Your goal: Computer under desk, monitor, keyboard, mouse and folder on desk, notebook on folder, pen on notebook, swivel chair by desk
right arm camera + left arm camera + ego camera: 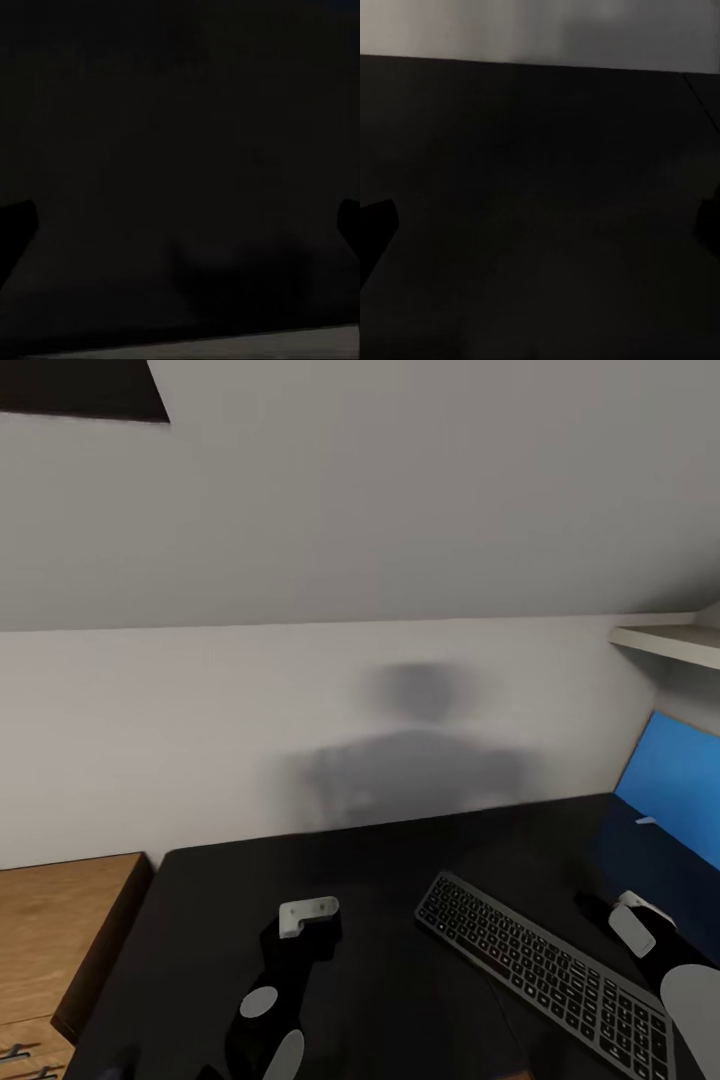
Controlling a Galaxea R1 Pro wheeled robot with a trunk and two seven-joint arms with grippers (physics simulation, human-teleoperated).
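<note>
Head view: slim grey keyboard with black keys lies at five o'clock on the glossy black desk; neither gripper's opening can be told.

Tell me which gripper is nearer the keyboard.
Right. The right gripper sits just beside the far-right edge of the keyboard; the left gripper hovers over bare desk farther off on its other side.

head: soft even light | blurred grey shadow on plain white wall | wrist views near-black, murky
</note>
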